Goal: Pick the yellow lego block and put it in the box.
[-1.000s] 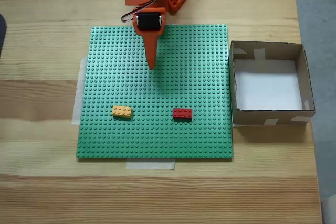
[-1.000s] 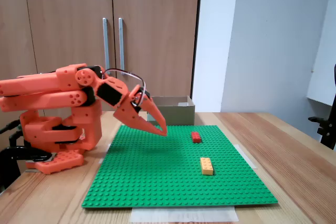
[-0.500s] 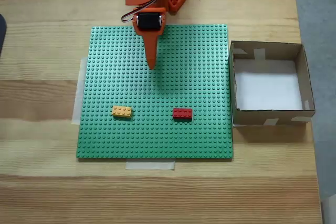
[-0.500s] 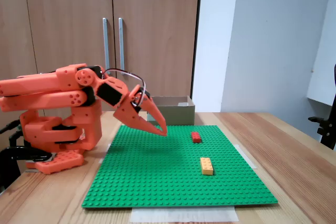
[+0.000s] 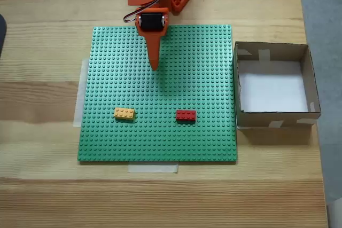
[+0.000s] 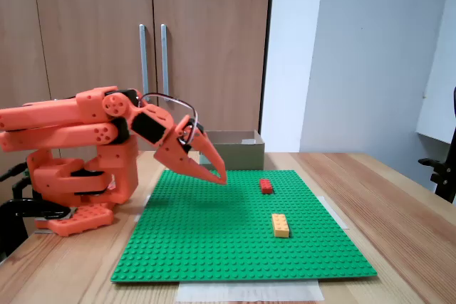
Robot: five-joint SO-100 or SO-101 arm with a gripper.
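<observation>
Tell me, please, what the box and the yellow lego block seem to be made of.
The box looks like matte brown cardboard: dull walls patched with pale tape, and a white floor, perhaps paper. The yellow lego block looks like hard moulded plastic, with regular studs on top and an even colour.

One fixed view looks straight down on the green baseplate (image 5: 157, 92); another faces it low from the table's edge, side-on.

yellow lego block (image 5: 124, 114), green baseplate (image 5: 203, 68), box (image 5: 275, 116)

Two bricks (image 5: 124, 114) on baseplate (image 5: 203, 68)
</observation>
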